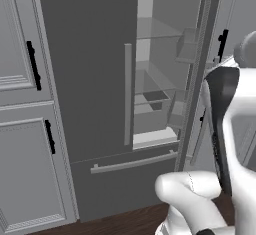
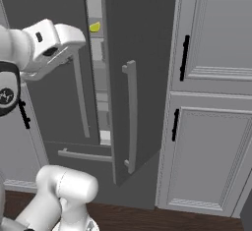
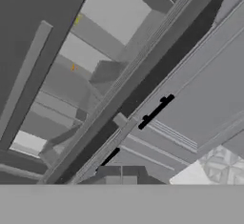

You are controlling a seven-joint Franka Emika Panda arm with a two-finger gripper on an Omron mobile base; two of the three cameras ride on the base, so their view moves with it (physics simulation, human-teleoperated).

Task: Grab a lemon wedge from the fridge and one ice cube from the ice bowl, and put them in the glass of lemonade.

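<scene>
The dark grey fridge (image 1: 90, 69) stands with its left door shut and its right door (image 2: 140, 68) swung open. Bare shelves (image 1: 155, 31) show inside. The lemon wedge (image 2: 94, 27) is a bright yellow bit on a high shelf, seen through the door gap; it is a yellow speck (image 3: 77, 20) in the hand view. My white hand (image 2: 56, 43) hovers in front of the left door, left of the opening and slightly below the wedge. The gripper (image 3: 119, 175) has its dark tips close together with nothing between them. The glass of lemonade and the ice bowl are out of view.
An orange speck (image 3: 73, 67) lies on a lower fridge shelf. Pale grey panelled cabinets with black handles flank the fridge (image 1: 22, 79) (image 2: 216, 77). The fridge's bottom drawer bar (image 1: 135, 162) runs below the doors. Dark wood floor (image 2: 147, 217) lies in front.
</scene>
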